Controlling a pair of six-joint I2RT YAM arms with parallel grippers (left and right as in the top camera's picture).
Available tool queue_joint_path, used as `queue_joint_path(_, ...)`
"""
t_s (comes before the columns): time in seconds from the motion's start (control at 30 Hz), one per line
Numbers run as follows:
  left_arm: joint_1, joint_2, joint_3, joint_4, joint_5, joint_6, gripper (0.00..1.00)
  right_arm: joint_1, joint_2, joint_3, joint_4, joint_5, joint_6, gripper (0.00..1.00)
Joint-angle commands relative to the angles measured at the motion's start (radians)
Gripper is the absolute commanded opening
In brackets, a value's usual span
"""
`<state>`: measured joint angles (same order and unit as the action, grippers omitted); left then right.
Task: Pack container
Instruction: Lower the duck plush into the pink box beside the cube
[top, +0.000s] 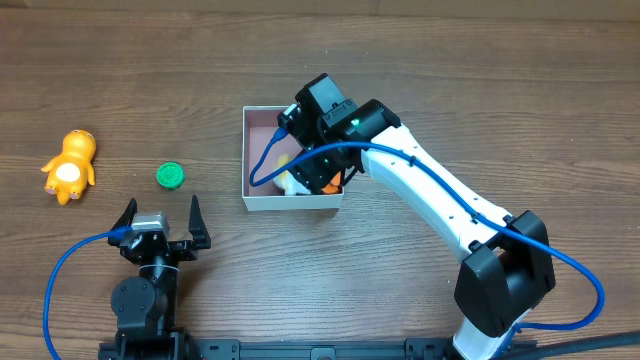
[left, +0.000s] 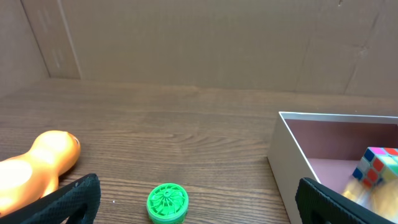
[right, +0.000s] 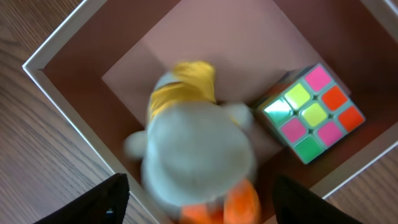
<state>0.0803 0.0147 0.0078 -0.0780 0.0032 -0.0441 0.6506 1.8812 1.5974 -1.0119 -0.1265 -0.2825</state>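
wooden table (top: 120, 60) carries everything; square shallow white-walled container (top: 285, 203) with pinkish-brown floor sits mid-table; right gripper (top: 320, 172) hangs inside it, jaws spread either side of a blurred grey-white plush toy with yellow and orange parts (right: 199, 155) (judged released, not pinched); orange rounded toy figure (top: 70, 165) lies unpacked, far left; multicoloured puzzle cube (right: 314, 115) sits packed beside the plush; green ribbed disc (top: 170, 175) lies near the left gripper (top: 161, 228), jaws spread, empty; step: depositing; next: lift right arm clear, then grasp disc or figure.

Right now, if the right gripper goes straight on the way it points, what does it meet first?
Probably the blurred grey, yellow and orange soft toy in the container, centred under the open right gripper. The Rubik's cube lies off to one side.
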Motion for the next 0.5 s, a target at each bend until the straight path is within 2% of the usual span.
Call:
queue_joint_path(0.0,0.004,-0.010,-0.003,0.000,-0.006,0.022,1.00,0.003,-0.005,-0.004,0.018,-0.005,0.025,0.79)
queue_joint_path(0.2,0.004,-0.010,-0.003,0.000,-0.006,0.022,1.00,0.003,-0.005,-0.003,0.045,-0.002,0.051,0.83)
queue_joint_path(0.47,0.004,-0.010,-0.003,0.000,-0.006,0.022,1.00,0.003,-0.005,-0.001,0.034,-0.002,0.051,0.81)
